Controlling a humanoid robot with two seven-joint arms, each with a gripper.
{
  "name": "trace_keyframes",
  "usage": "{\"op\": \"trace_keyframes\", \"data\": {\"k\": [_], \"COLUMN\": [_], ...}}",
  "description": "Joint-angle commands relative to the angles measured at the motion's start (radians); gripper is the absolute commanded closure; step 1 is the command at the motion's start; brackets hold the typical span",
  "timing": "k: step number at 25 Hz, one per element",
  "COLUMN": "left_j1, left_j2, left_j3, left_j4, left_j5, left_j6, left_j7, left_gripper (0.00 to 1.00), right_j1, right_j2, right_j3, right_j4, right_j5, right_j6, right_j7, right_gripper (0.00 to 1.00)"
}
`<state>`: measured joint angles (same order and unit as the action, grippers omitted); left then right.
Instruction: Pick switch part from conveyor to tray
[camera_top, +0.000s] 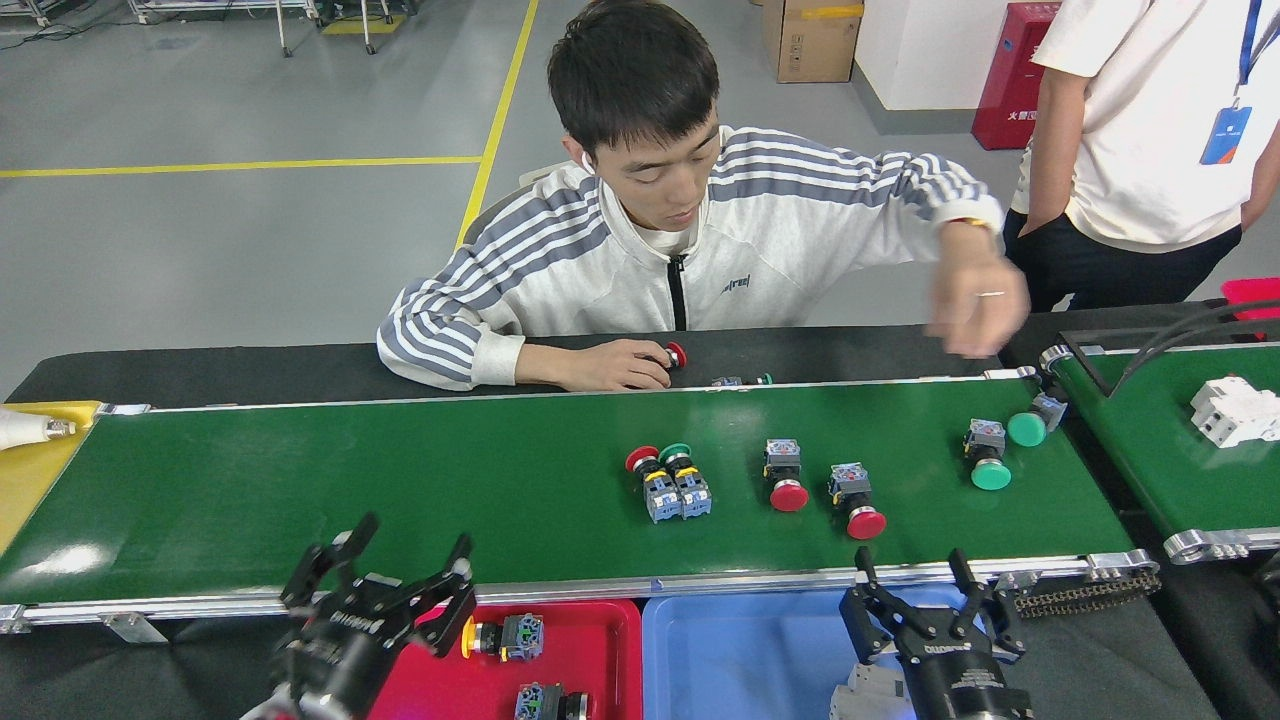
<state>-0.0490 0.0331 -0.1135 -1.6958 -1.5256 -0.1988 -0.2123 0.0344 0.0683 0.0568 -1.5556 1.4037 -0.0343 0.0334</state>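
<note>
Left gripper (395, 575): fingers spread wide, empty, over near rail of conveyor (300, 500), above left end of red tray (590, 650). Right gripper (925, 590): fingers splayed apart, holding nothing, at conveyor's near rail, above blue tray (740, 655). Switch parts on conveyor, right half: red-and-green pair (670, 482) touching side by side; two red-capped (785, 475) (855, 500) right of pair; green-capped (988, 455) further right; another green-capped (1035, 420) at conveyor's far right end. Yellow-capped switch (500, 637) inside red tray.
</note>
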Motion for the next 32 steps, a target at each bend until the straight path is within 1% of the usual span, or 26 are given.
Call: {"op": "trace_keyframes", "data": {"k": [1,4,6,10,15,20,23,26,27,28,29,31,32], "left_j1": [-0.037,-0.068,-0.075,-0.091,-0.144,-0.167,-0.167,-0.177,-0.183,-0.189,-0.198,-0.218,-0.227], "left_j2": [-0.042,-0.111,-0.133,-0.136,-0.137,-0.137,-0.137,-0.137,-0.136,-0.137,-0.137,-0.136,-0.134], "left_j3": [-0.017,-0.034,-0.046,-0.068,-0.066,-0.064,-0.066,-0.066,-0.064,-0.06,-0.057,-0.057,-0.057], "left_j4": [0.036,0.127,0.156,0.177,0.258,0.282,0.3,0.323,0.334,0.343,0.351,0.361,0.37], "left_j5": [-0.025,-0.082,-0.105,-0.105,-0.105,-0.102,-0.099,-0.099,-0.099,-0.099,-0.099,-0.099,-0.099], "left_j6": [0.009,0.01,0.012,0.019,0.041,0.039,0.038,0.038,0.039,0.042,0.052,0.081,0.087], "left_j7": [-0.03,-0.042,-0.042,-0.044,-0.044,-0.044,-0.044,-0.044,-0.044,-0.044,-0.044,-0.044,-0.044], "left_gripper": [0.0,0.0,0.0,0.0,0.0,0.0,0.0,0.0,0.0,0.0,0.0,0.0,0.0], "right_j1": [-0.044,-0.11,-0.151,-0.217,-0.343,-0.447,-0.496,-0.521,-0.524,-0.525,-0.525,-0.528,-0.528], "right_j2": [-0.007,-0.007,-0.005,0.005,0.036,0.088,0.093,0.093,0.093,0.093,0.093,0.087,0.084], "right_j3": [0.028,0.058,0.086,0.166,0.255,0.279,0.294,0.311,0.313,0.313,0.316,0.334,0.342], "right_j4": [0.016,0.074,0.112,0.203,0.353,0.493,0.559,0.592,0.595,0.595,0.595,0.595,0.595], "right_j5": [0.003,0.003,0.003,0.003,-0.003,-0.005,-0.011,-0.012,-0.014,-0.014,-0.011,-0.009,-0.012], "right_j6": [0.002,0.002,0.004,0.017,0.082,0.086,0.086,0.086,0.085,0.079,0.076,0.073,0.07], "right_j7": [0.029,0.068,0.077,0.08,0.082,0.082,0.082,0.082,0.083,0.083,0.083,0.083,0.083], "right_gripper": [0.01,0.01,0.01,0.01,0.01,0.01,0.01,0.01,0.05,0.19,0.43,0.83,0.93]}}
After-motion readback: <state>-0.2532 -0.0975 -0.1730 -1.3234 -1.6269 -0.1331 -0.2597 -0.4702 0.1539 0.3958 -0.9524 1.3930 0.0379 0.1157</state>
